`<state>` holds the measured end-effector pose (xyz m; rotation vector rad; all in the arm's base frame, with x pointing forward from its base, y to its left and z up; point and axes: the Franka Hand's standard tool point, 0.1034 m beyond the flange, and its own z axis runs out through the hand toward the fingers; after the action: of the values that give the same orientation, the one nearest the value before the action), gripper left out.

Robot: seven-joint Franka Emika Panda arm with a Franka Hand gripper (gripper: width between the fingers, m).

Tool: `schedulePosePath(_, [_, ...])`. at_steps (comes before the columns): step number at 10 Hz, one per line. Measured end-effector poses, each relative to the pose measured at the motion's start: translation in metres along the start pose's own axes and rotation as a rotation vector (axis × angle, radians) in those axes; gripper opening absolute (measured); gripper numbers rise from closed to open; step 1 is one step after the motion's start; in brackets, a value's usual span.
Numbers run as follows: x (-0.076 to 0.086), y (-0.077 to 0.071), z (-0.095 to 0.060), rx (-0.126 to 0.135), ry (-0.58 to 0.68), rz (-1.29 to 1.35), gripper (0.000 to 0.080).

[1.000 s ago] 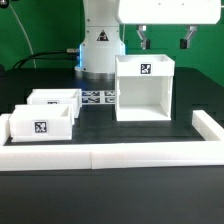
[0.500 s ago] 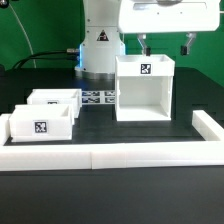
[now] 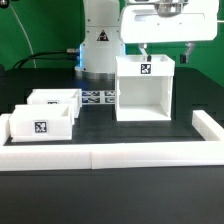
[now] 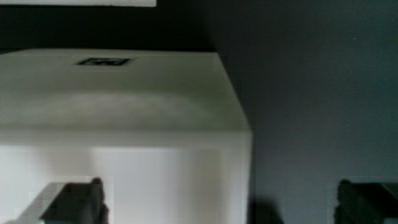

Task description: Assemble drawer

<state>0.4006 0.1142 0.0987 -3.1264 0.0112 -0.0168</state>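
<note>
The drawer's large boxy shell [image 3: 145, 92] stands upright on the black table with its open side facing the front and a tag on its top. Two small trays [image 3: 55, 100] [image 3: 40, 122] sit at the exterior view's left, each with a tag. My gripper [image 3: 167, 52] is open and empty just above the shell's top, toward its right wall. In the wrist view the gripper [image 4: 217, 203] has one finger [image 4: 71, 202] over the white shell [image 4: 125, 120] and the other finger [image 4: 366, 202] over the dark table beside it.
A low white border wall [image 3: 110, 155] runs along the front and up the right side [image 3: 210, 125]. The marker board [image 3: 98, 97] lies behind the trays, in front of the arm's base [image 3: 100, 45].
My gripper has come down toward the shell's top. It stays open. The shell and trays have not moved.
</note>
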Motion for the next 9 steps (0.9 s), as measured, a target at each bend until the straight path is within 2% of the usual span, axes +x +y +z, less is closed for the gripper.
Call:
schedulePosePath(2, [-0.0021, -0.0009, 0.0039, -0.001, -0.01, 0.03, 0.0382])
schedulePosePath(3, [-0.0028, -0.0015, 0.0049, -0.001, -0.013, 0.033, 0.0382])
schedulePosePath(4, [-0.0026, -0.0012, 0.0048, -0.001, -0.012, 0.028, 0.0206])
schedulePosePath(5, [-0.0027, -0.0012, 0.0048, -0.001, -0.013, 0.028, 0.0079])
schedulePosePath(6, [-0.0027, -0.0013, 0.0049, -0.001, -0.012, 0.028, 0.0079])
schedulePosePath(7, [-0.0027, -0.0012, 0.0049, -0.001, -0.012, 0.028, 0.0036])
schedulePosePath(9, [-0.0027, -0.0012, 0.0049, -0.001, -0.012, 0.028, 0.0036])
